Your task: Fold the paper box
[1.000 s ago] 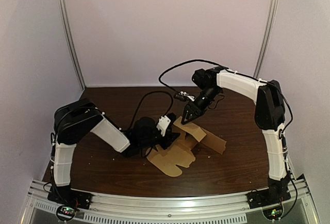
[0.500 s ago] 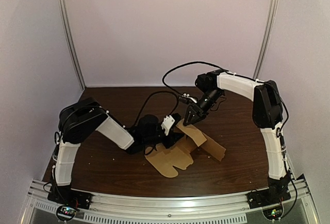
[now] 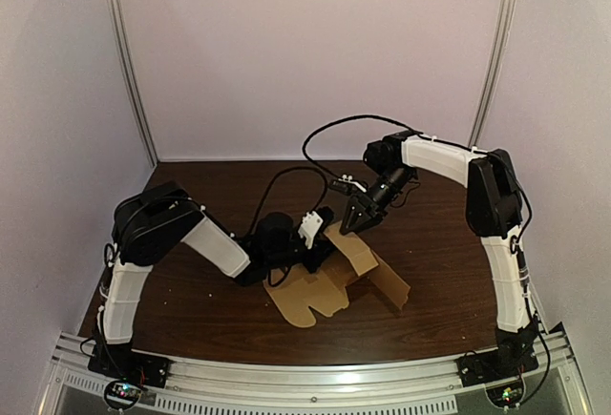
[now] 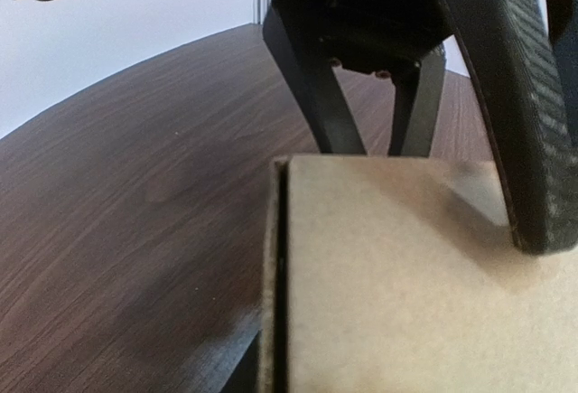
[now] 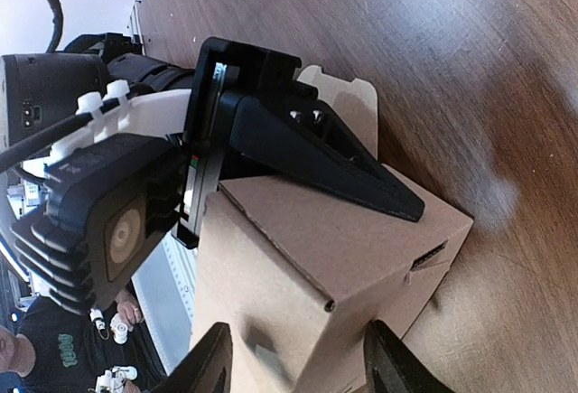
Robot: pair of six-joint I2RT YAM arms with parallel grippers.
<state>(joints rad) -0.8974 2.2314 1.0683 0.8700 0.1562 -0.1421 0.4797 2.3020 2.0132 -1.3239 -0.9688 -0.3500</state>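
- Paper box (image 3: 348, 267), half-formed brown cardboard, sat near the middle of the worktop (image 3: 191, 310) between the two arms, one upright panel in the grip of the left gripper (image 3: 320, 243).
- Of the right gripper's fingers (image 4: 506, 95), one ribbed black finger stood over the panel's face. A dark shape showed just under the panel's near edge.
- The right gripper (image 3: 355, 224) hung over the box's far upper corner with its fingers (image 5: 212, 357) spread wide, one on each side of the corner and closed on nothing. Whether they touched the cardboard could not be told.
- In the left wrist view, one of those two spread fingers stood just beyond the panel's far edge, the other in front of its face.
- A flap (image 3: 301, 300) with rounded corners lay flat on the worktop on the box's near side.
- The left arm (image 3: 215, 248) reached in low from the left, while the right arm (image 3: 444, 153) arched in from the far right, a black cable (image 3: 334, 129) looping above it.
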